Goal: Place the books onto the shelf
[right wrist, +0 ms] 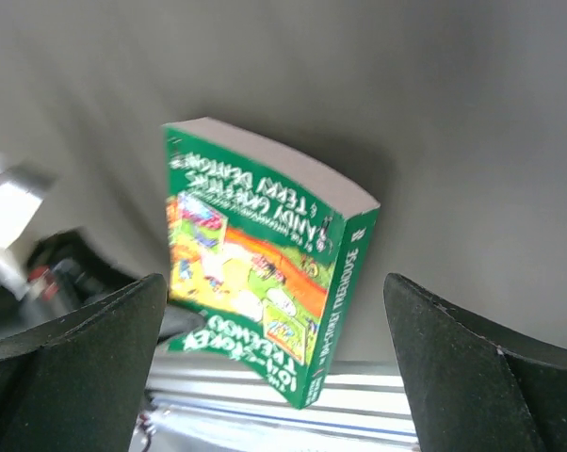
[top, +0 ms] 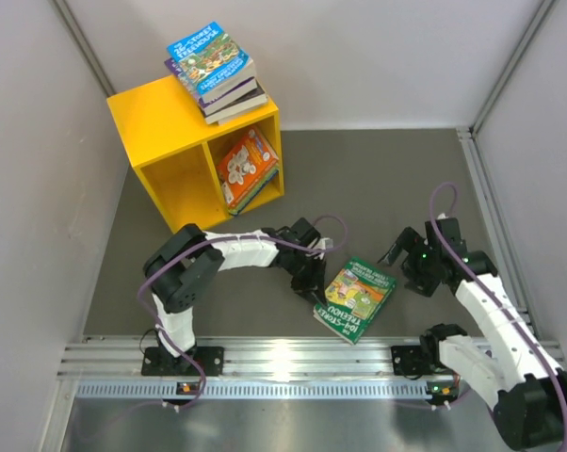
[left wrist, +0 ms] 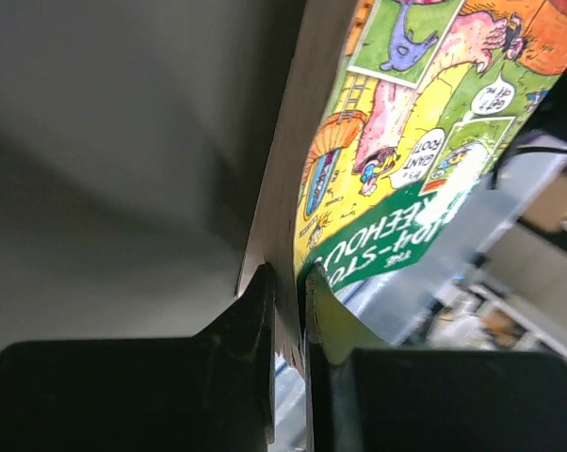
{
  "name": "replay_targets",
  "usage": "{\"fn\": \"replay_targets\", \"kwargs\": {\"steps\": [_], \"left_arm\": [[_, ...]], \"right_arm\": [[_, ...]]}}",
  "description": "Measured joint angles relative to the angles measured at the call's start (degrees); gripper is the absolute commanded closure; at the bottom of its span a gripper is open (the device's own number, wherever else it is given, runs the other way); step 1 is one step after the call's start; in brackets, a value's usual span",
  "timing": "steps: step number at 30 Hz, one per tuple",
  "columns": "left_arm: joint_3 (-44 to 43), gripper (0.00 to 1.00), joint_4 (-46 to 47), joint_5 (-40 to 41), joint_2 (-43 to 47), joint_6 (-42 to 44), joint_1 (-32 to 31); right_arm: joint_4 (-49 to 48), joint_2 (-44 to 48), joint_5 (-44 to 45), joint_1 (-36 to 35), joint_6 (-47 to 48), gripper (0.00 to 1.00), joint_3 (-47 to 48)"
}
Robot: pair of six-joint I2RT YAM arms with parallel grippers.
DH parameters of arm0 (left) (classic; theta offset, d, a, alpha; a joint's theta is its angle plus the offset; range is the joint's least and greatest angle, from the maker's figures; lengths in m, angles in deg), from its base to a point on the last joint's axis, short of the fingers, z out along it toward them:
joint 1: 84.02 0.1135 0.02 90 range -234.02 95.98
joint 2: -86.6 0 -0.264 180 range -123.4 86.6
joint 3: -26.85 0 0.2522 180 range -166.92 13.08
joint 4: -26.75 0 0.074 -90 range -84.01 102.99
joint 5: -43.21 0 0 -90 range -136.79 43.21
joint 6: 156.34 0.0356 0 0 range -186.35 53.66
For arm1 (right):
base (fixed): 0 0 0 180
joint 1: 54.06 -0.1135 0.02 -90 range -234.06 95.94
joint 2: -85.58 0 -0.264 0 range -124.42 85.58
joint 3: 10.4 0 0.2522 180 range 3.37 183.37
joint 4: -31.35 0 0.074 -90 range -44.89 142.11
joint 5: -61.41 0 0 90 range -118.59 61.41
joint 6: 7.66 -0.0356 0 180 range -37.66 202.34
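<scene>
Nearest, at lower centre, the left tool (left wrist: 288, 311) pinches the green book's (top: 356, 298) edge, likely to lift it off the table (top: 378, 188); the right tool (top: 408, 256) hangs spread beside it. Upper left, the shelf (top: 161, 132) holds books (top: 249, 169) inside and on top.

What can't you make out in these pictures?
- Top view: left gripper fingertips, hidden under its own wrist.
- Left wrist view: green book cover, cut off by the top edge.
- Top view: count of books in the shelf, too small.
- Right wrist view: cover's small print, blurred.
</scene>
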Motion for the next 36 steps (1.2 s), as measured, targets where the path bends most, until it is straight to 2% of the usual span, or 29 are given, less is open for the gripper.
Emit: {"fn": "replay_targets", "kwargs": {"steps": [4,10,17,22,27,30,31,33,34,36], "left_arm": [[5.81,1.00,7.15,-7.19,0.72,-4.76,4.44],[7.56,1.00,12.37,-10.86,0.74,-7.30,6.69],[16.90,1.00,29.79,-14.82,0.94,-16.87,7.91],[22.80,1.00,44.22,-16.79,0.94,-25.83,8.11],[25.33,1.00,54.21,-17.97,0.76,-33.03,8.11],[25.33,1.00,56.65,-18.25,0.68,-34.51,8.11],[25.20,1.00,56.41,-18.21,0.68,-34.23,8.11],[24.17,1.00,53.90,-18.10,0.68,-32.30,8.11],[23.47,1.00,52.33,-18.01,0.68,-30.91,8.11],[21.22,1.00,46.69,-17.66,0.68,-27.08,8.07]], "right_arm": [[-3.56,2.78,-4.76,0.11,0.15,0.03,-0.44],[-6.67,1.62,-9.42,0.15,0.04,0.04,-6.54],[-11.08,-1.16,-12.94,0.15,-0.94,0.05,-12.28],[-18.03,-4.00,-17.49,0.17,-3.72,0.07,-16.20],[-25.33,-6.16,-21.29,0.07,-6.51,0.11,-17.81],[-29.11,-7.61,-22.23,-0.68,-7.50,0.24,-18.53],[-30.10,-8.20,-22.56,-0.81,-7.91,0.34,-18.82],[-31.61,-9.29,-22.64,-1.03,-7.96,0.46,-19.26],[-31.91,-9.75,-22.75,-1.07,-7.98,0.62,-19.34],[-32.48,-10.47,-23.47,-1.05,-7.61,0.77,-19.54]]}}
